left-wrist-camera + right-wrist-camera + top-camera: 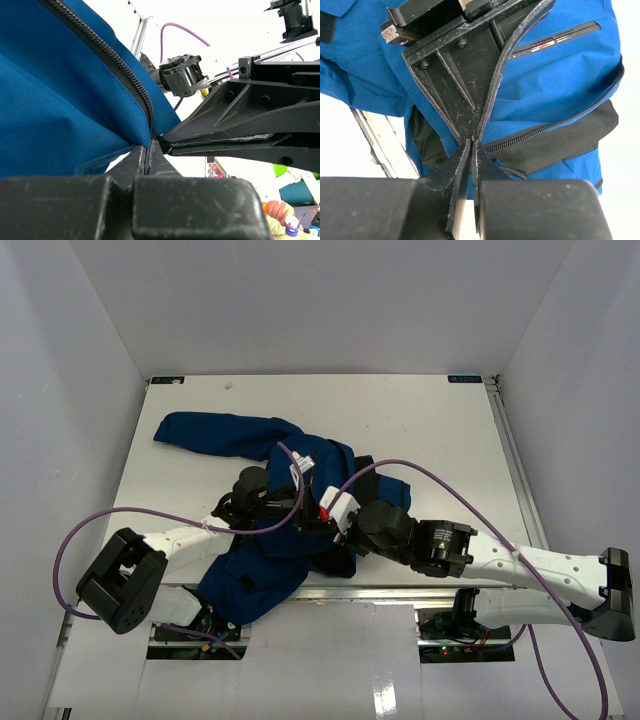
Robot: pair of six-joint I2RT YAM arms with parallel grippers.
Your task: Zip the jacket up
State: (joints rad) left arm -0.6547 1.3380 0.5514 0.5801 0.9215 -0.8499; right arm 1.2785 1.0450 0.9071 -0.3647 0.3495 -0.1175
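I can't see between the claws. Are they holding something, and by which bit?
Both pinch the jacket: the left gripper and the right gripper are shut on its zipper edge, tip to tip.

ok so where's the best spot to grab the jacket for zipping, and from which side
Probably the very end of the zipper on the jacket, where the teeth run out at the fabric's corner. That edge is thin and taut, so come in along the teeth's line from their end, as the left end effector pinches it.
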